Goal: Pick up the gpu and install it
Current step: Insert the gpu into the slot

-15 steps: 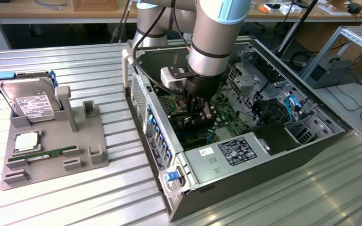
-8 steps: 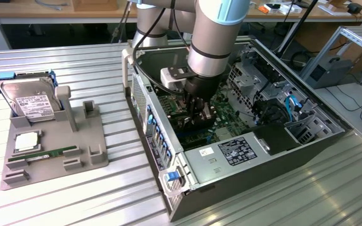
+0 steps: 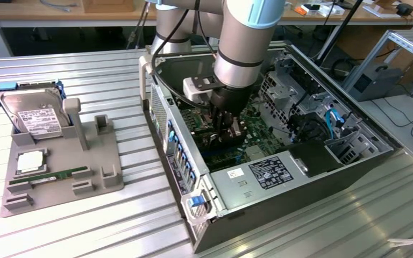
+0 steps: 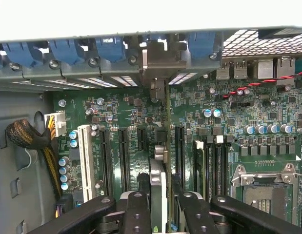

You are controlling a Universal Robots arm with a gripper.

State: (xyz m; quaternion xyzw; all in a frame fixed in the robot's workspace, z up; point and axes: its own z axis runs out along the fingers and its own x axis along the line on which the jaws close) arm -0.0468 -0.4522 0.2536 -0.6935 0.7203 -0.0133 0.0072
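Gpu card (image 3: 225, 129) sits deep inside the open computer case (image 3: 350, 156), pinched by my tool (image 3: 227, 128). In the exterior view my arm (image 3: 242, 48) reaches down into the middle of the case, and the card hangs on its edge just above the green board (image 3: 253, 134) on the case floor. A silver box with a black label (image 3: 264, 174) lies in the case, nearer the camera than my tool. Outside the case, toward the exterior view's left, a grey holder (image 3: 63, 172) rests on the metal tabletop (image 3: 84, 70). A hard drive with a white label (image 3: 38, 115) stands in that holder, and a thin green stick (image 3: 59, 174) lies in it too.

In the wrist view I look along the card (image 4: 160, 185). It stands up thin between my two black fingers (image 4: 136, 209), which press on its flat sides. Its silver end (image 4: 163, 63) is up against the case wall, beside the blue clips (image 4: 111, 48). Under the card I see the green board (image 4: 116, 112) with long black slots (image 4: 124, 156) on both sides of it. I cannot tell if the card is pushed all the way into a slot.
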